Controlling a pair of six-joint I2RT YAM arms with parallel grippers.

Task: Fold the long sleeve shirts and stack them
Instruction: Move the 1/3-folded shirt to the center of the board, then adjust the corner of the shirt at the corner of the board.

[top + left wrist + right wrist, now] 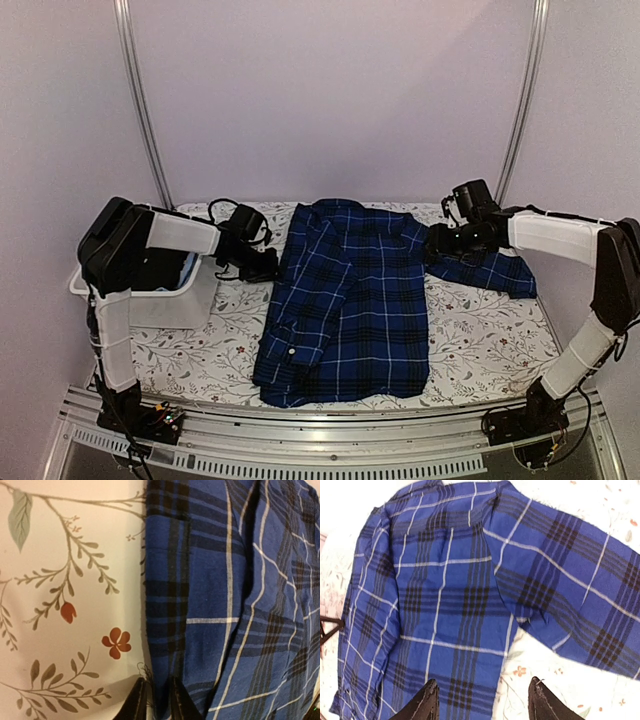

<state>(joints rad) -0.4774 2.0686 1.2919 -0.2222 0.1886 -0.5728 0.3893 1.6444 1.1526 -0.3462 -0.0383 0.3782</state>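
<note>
Surface: floral-print cloth (480,340), pale wall (330,100) behind.
Shirt: navy plaid shirt (350,300) flat on cloth, just right of white bin (150,300).
Look: blue with thin white lines, soft, lightly creased; white button (291,352) on cuff.
Done: bin-side sleeve (300,320) folded in along body.
Remaining: other sleeve (490,268) spread away from bin; body unfolded; no stack seen; judged early.
Left gripper (157,705): between bin and shirt, at shirt's edge, fingers nearly together; grip on cloth unclear.
Right gripper (482,700): beyond shirt from bin, above spread sleeve, jaws wide, holding nothing.
</note>
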